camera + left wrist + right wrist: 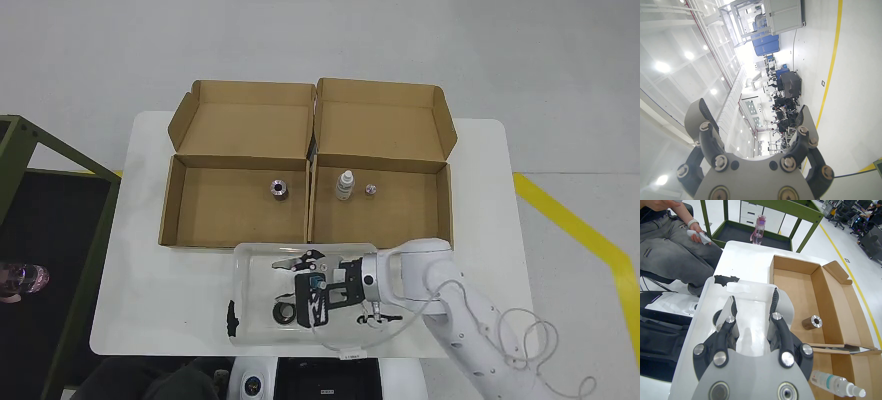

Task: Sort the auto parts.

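- Both our left gripper (753, 111) and right gripper (753, 300) stand open, the right over the clear tray (300, 246) at the table's near edge.
- We should centre over the black ring (284, 314) lying in it before lowering straight.

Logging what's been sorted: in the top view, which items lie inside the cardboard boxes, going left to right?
Metal cylinder → spray bottle → small round part.
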{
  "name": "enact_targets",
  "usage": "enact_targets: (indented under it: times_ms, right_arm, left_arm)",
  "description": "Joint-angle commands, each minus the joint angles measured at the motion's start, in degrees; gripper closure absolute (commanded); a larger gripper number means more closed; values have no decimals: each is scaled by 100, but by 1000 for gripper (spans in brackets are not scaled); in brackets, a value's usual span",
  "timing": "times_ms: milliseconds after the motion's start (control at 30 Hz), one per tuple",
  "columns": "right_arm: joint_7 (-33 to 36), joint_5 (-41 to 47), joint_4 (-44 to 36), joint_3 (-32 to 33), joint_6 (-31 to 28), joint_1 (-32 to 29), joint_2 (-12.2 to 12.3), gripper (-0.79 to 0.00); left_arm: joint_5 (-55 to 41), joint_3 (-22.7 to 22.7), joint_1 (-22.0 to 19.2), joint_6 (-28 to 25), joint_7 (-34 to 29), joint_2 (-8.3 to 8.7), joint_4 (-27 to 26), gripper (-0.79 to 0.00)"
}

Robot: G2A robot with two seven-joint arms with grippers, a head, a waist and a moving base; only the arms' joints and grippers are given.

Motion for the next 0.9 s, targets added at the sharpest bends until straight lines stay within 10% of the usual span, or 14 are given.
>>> enact_targets:
  times_ms: [0,867]
  right_arm:
    - [-28,-63,-2,-44,0,-72,44,-345]
    - [-422,-1003,635,-607,54,-260,332,-400]
  left_arm:
    - [0,0,0,0,0,0,0,-785]
    - [0,0,0,0,0,0,0,-785]
